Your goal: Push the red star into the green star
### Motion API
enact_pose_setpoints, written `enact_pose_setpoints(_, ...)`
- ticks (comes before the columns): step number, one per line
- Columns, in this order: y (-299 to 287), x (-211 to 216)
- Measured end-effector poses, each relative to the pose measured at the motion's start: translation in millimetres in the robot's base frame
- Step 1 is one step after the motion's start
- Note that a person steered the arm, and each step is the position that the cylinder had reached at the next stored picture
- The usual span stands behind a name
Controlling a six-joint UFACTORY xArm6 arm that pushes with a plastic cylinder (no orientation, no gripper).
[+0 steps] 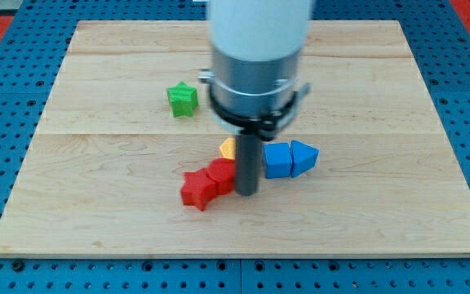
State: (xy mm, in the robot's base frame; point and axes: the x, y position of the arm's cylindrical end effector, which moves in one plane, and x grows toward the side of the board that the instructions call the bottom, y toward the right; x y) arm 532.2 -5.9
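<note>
Red star block point(196, 190) sits lower centre of the frame, my tip point(246, 193) just right of it, beside a second red block point(221, 174).

No fingers here, only a rod holding nothing. Best to come round below-right and push up-left toward the green star block point(182, 100), well apart at upper left; bare wooden counter point(96, 163) lies between. Yellow block point(228, 148), blue cube point(277, 160) and blue wedge point(303, 157) crowd the right.

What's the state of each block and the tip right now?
red star: flat on the board, touching the red block, apart from the green star.
red block: against my tip's left side.
green star: alone, toward the view's top-left.
yellow block: mostly hidden behind the rod.
blue cube: touching the blue triangular block.
my tip: down on the board.
</note>
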Motion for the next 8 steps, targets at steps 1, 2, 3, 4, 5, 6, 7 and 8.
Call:
enact_pose_setpoints(1, -37.6, 1.0)
enact_pose_setpoints(2, -49.3, 35.8)
enact_pose_setpoints(3, -44.3, 71.9)
enact_pose_setpoints(4, -87.7, 50.5)
enact_pose_setpoints(5, -88.0, 8.1)
enact_pose_setpoints(6, -84.5, -23.4)
enact_pose_setpoints(7, -80.8, -45.7)
enact_pose_setpoints(8, -76.5, -78.0)
